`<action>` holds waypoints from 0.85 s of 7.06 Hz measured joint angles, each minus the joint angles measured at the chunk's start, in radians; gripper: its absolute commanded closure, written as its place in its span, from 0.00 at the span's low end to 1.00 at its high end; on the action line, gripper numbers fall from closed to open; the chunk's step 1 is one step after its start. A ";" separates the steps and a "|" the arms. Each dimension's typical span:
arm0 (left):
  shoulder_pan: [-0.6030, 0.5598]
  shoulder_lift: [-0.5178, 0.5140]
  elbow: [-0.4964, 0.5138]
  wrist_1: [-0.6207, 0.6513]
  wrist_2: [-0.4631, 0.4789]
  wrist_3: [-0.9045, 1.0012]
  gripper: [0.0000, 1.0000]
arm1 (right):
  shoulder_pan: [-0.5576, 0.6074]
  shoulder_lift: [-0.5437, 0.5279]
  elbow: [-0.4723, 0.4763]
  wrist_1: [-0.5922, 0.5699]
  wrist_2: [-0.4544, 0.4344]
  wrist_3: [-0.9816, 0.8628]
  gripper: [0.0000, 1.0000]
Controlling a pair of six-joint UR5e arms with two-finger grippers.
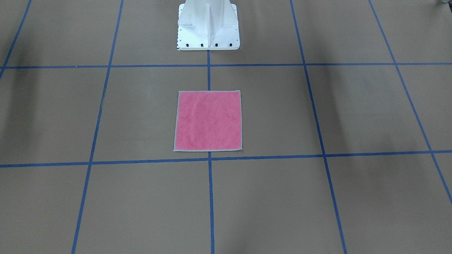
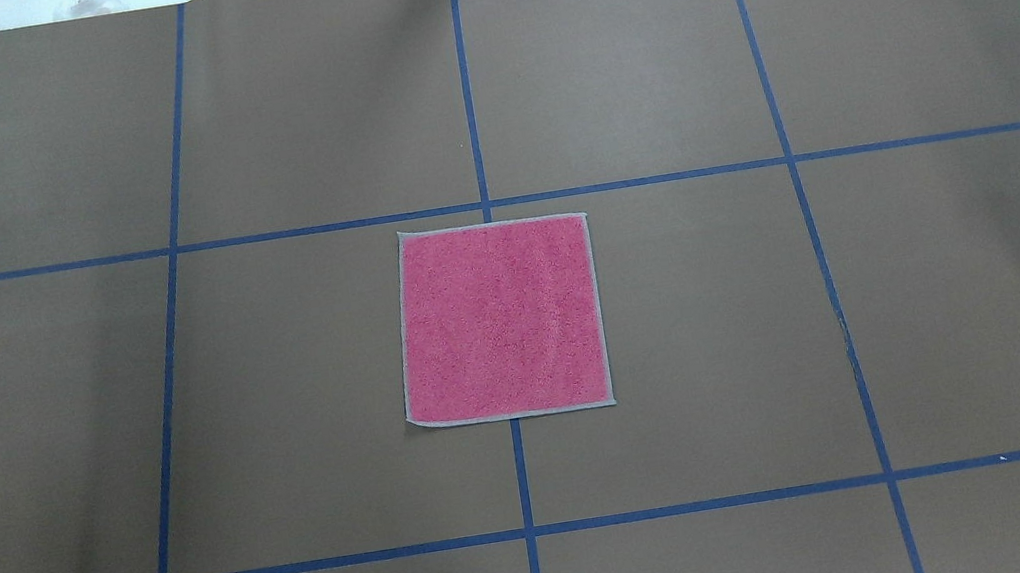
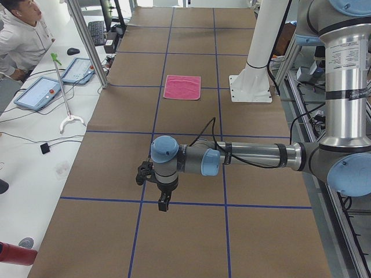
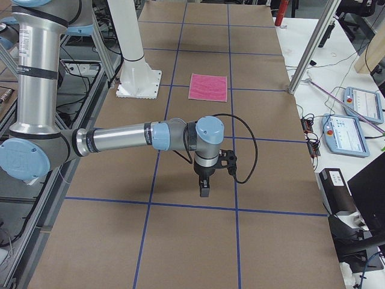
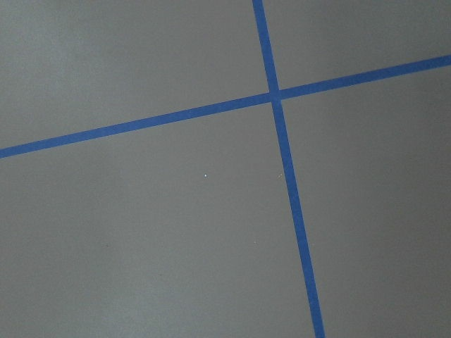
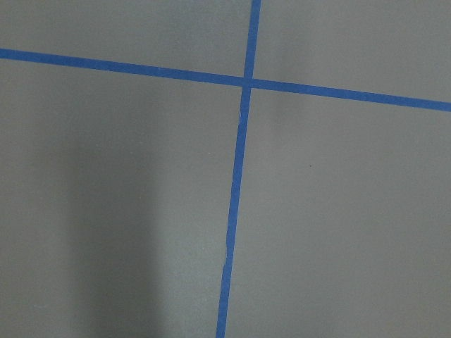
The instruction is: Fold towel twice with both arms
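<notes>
The towel [image 1: 208, 120] lies flat and unfolded, pink face up, in the middle of the brown table [image 2: 183, 396], in front of the pedestal. It also shows in the overhead view [image 2: 500, 318] and both side views [image 3: 182, 87] [image 4: 208, 87]. My left gripper [image 3: 164, 202] hangs pointing down above the table, far from the towel towards the table's left end. My right gripper [image 4: 204, 191] hangs the same way towards the right end. I cannot tell whether either is open or shut. Both wrist views show only bare table and blue tape.
The white bolted pedestal [image 1: 208, 24] stands at the robot's edge of the table. Blue tape lines [image 2: 523, 477] mark a grid on the table. An operator [image 3: 20, 35] sits by a side bench with control tablets [image 3: 40, 92]. More tablets [image 4: 346, 132] lie on the other side.
</notes>
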 measured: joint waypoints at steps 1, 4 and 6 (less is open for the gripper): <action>0.000 0.000 0.000 -0.007 -0.001 0.000 0.00 | 0.000 0.000 0.000 0.000 0.000 0.000 0.00; 0.000 0.000 -0.001 -0.036 -0.002 -0.005 0.00 | -0.002 0.004 0.002 0.000 0.002 0.002 0.00; 0.000 -0.010 -0.009 -0.047 0.001 -0.007 0.00 | -0.006 0.017 0.004 0.010 0.003 0.002 0.00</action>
